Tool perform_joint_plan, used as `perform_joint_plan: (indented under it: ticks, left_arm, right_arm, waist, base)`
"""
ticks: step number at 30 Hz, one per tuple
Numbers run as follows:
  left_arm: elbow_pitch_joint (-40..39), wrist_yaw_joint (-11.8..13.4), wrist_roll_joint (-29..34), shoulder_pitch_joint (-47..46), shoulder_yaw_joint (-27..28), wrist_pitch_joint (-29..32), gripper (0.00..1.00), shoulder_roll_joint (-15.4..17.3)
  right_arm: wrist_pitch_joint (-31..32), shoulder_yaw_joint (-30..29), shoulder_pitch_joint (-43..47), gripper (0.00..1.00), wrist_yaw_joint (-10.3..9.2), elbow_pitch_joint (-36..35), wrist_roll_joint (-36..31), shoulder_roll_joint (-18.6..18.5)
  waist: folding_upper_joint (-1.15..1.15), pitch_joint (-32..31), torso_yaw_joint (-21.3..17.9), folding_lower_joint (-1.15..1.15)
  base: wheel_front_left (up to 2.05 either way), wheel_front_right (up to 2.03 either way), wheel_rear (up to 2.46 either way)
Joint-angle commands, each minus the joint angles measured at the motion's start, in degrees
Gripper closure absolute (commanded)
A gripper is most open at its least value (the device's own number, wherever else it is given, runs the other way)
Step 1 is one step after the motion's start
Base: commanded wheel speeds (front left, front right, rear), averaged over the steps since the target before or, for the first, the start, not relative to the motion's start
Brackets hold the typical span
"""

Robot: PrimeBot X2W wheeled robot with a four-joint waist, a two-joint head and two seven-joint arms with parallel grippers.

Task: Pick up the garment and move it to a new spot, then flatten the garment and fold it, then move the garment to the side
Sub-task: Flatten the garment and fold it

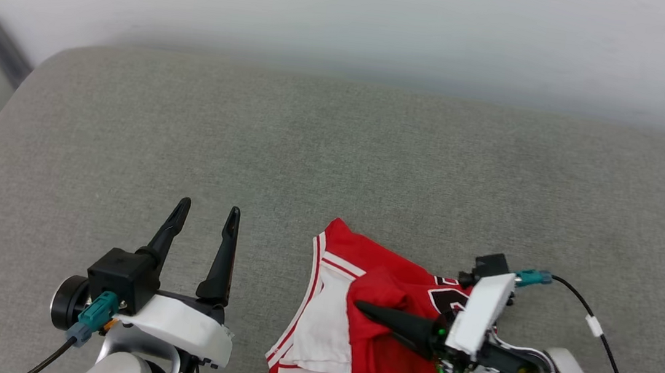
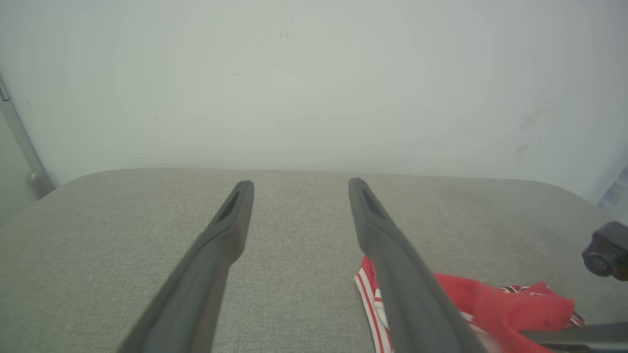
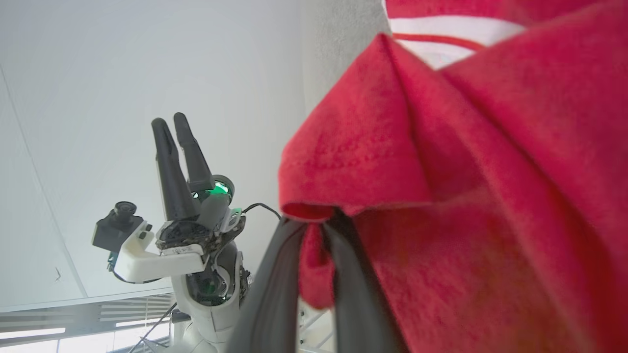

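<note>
Two grippers appear in the head view. The garment [image 1: 388, 365] lies crumpled at the near edge of the grey padded surface [image 1: 336, 150], right of centre. Its lower part is cut off by the bottom of the view, and a white sleeve with striped trim faces left. Bare surface extends behind it to the wall [image 1: 350, 15] and leftward to a rounded corner. The left gripper [image 1: 210, 206] stands apart from the garment on its left, fingers pointing away from the robot, jaws spread wide and holding nothing. The right gripper [image 1: 360, 305] lies across the garment, wrist turned so its fingers point left, pinching a raised fold of red cloth.

Left wrist view: the left gripper [image 2: 300, 184] has its two fingers well apart over the bare grey padded surface [image 2: 294, 274], with nothing between them. The garment [image 2: 505, 304] sits partly behind the right-hand finger at lower right. Open room runs ahead to the far edge.

Right wrist view: the right gripper [image 3: 316, 225] is clamped on a bunch of red fabric, its tips hidden beneath an overhanging fold. The garment [image 3: 466, 196] takes up the right half, with a white striped band at the top. The left gripper [image 3: 169, 120] stands upright beyond, clear of the cloth.
</note>
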Motion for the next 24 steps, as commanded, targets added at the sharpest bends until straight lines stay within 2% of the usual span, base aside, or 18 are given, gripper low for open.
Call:
perform_joint_plan:
  ticks: [1, 2, 3, 6, 9, 12, 17, 18, 19, 24]
  left_arm:
    - [0.3, -0.4, -0.1, -0.5, 0.2, -0.4, 0.00, -0.2]
    - [0.5, -0.4, -0.1, -0.6, 0.3, -0.4, 0.00, -0.3]
    - [0.6, -0.3, -0.1, -0.7, 0.3, -0.5, 0.00, -0.3]
    - [1.0, -0.4, -0.1, -0.7, 0.4, -0.8, 0.00, -0.4]
    - [1.3, -0.3, -0.2, -0.4, 0.6, -1.0, 0.00, -0.5]
    - [1.6, -0.4, -0.2, -0.1, 0.6, -1.1, 0.00, -0.4]
    - [2.0, 0.0, -0.4, 0.9, 0.8, -1.2, 0.00, -0.1]
    - [2.1, 0.1, -0.5, 1.0, 0.9, -1.2, 0.00, -0.1]
    - [2.1, 0.1, -0.5, 1.0, 0.9, -1.2, 0.00, -0.1]
    - [2.0, 1.1, -1.1, 2.4, 1.7, -1.2, 0.00, 0.3]
  right_arm:
    - [-2.0, 1.9, -1.4, 0.72, 0.02, 0.2, 0.1, 0.1]
    - [-3.7, 3.5, -1.7, 0.51, 0.01, 0.5, -0.5, 0.0]
    - [-5.5, 5.0, -2.2, 0.00, 0.02, 0.6, -1.5, 0.0]
    - [-9.2, 7.7, -3.4, 0.00, 0.02, 0.5, -1.7, 0.0]
    - [-12.3, 9.9, -4.9, 0.00, 0.02, 0.1, -5.7, -0.2]
    - [-16.2, 11.9, -6.4, 0.00, 0.01, -1.8, -10.7, -2.0]
    - [-28.8, 16.0, -8.7, 0.00, 0.01, -3.9, -27.9, -8.1]
    - [-30.9, 15.8, -8.6, 0.00, 0.01, -3.7, -30.8, -8.9]
    - [-30.9, 15.8, -8.6, 0.00, 0.01, -3.7, -30.8, -8.9]
    - [-36.2, 11.0, -5.7, 0.00, 0.00, -2.0, -42.1, -12.7]
  waist:
    - [0.00, 0.5, 0.6, 0.00]
    - [0.00, 0.7, 0.7, 0.00]
    - [0.00, 0.8, 0.8, 0.00]
    - [0.00, 0.9, 0.8, 0.00]
    - [0.00, 0.9, 0.4, 0.00]
    - [0.00, 0.6, -0.4, 0.00]
    - [0.00, -0.6, -2.0, 0.00]
    - [0.00, -1.0, -2.3, 0.00]
    - [0.00, -1.0, -2.3, 0.00]
    - [0.00, -2.5, -4.3, 0.00]
  base:
    - [0.00, 0.00, 0.00]
    - [0.00, 0.00, 0.00]
    - [0.00, 0.00, 0.00]
    - [0.00, 0.00, 0.00]
    - [0.00, 0.00, 0.00]
    - [0.00, 0.00, 0.00]
    - [0.00, 0.00, 0.00]
    - [0.00, 0.00, 0.00]
    - [0.00, 0.00, 0.00]
    - [0.00, 0.00, 0.00]
